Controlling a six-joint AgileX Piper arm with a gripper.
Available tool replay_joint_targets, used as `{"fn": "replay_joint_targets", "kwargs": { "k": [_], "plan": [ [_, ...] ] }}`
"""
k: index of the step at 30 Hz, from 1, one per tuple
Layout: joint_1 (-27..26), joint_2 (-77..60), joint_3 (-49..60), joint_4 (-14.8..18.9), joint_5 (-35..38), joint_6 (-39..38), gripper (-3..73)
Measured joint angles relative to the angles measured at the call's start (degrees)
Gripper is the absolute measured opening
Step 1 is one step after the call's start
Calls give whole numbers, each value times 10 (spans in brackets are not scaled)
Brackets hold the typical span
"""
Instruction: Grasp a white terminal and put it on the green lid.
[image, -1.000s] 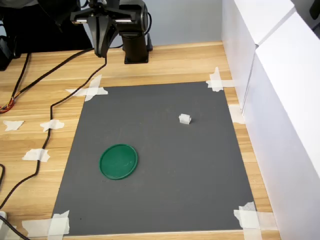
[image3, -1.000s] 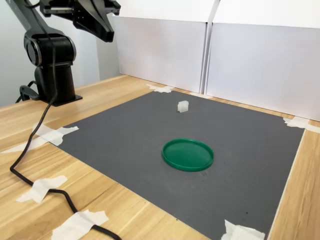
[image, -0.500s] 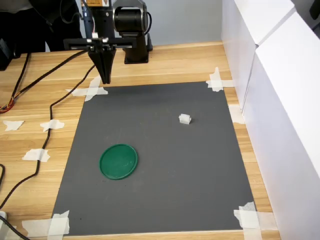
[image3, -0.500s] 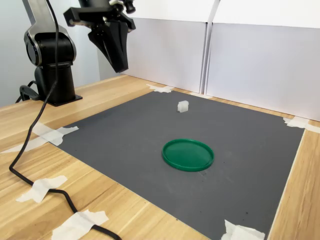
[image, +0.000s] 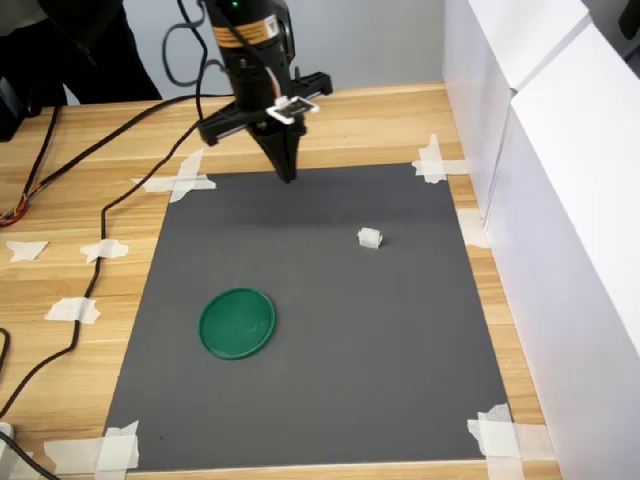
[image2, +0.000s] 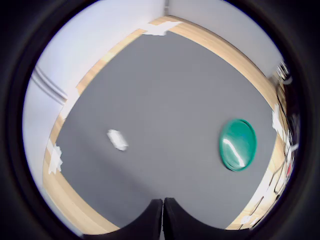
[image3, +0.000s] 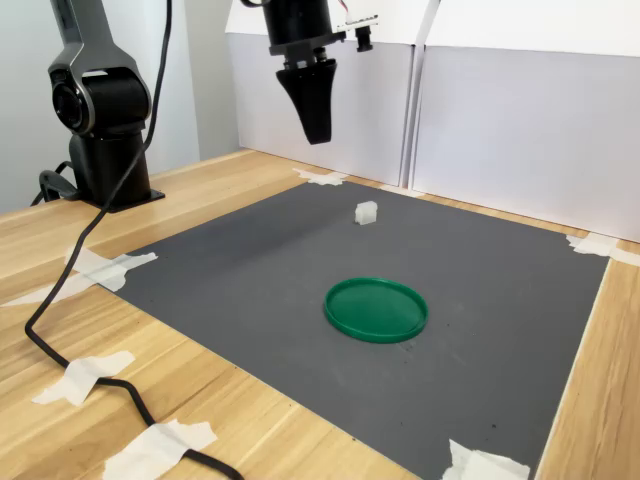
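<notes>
Both exterior views share the grey mat; the wrist view looks down.

Dark grey mat flat on the wooden bench — white tape pieces at the mat's corners, more strips on the wood just off it. White panels upright along one mat edge. Black cable trails over the bench beside the mat.

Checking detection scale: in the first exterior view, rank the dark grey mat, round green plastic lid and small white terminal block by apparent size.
1. Dark grey mat
2. Round green plastic lid
3. Small white terminal block
</notes>
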Motion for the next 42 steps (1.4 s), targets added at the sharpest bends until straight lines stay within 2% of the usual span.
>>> {"fn": "replay_joint_targets", "kwargs": {
  "k": [5,8,11,17,21,30,42],
  "plan": [
    [69,51,-8,2,9,4,-2],
    [93,80,-10,2,9,-8,54],
    [103,101,-11,4,8,-31,176],
    [103,122,-18,11,-5,-71,528],
    [103,143,-34,11,-6,-71,641],
    [103,204,-76,10,-7,-71,657],
    [103,244,-80,1,-16,-72,648]
  ]
}}
